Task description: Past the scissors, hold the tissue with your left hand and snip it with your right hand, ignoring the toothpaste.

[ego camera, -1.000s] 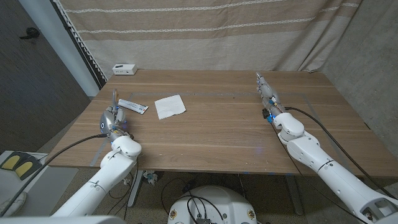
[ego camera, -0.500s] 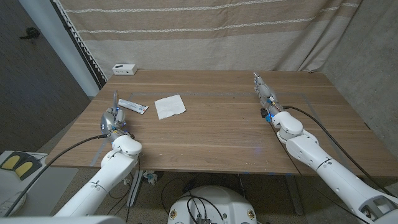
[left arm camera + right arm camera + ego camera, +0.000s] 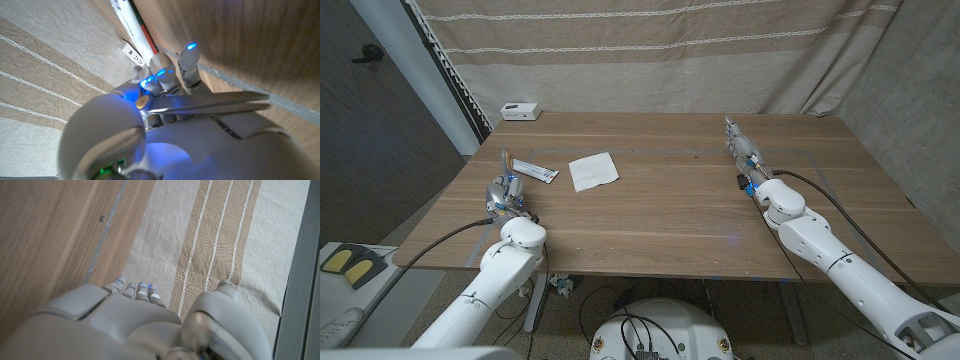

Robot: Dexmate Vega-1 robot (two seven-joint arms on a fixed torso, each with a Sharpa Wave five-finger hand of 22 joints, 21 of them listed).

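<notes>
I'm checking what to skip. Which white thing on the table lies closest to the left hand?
The toothpaste tube, long and narrow, just beyond the left hand. The square tissue lies farther right, the small white box at the far edge.

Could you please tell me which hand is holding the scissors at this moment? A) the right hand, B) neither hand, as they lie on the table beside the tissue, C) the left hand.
C: the scissors sit in the left hand, their blades crossing its fingers in the left wrist view, while the right hand holds nothing.
</notes>
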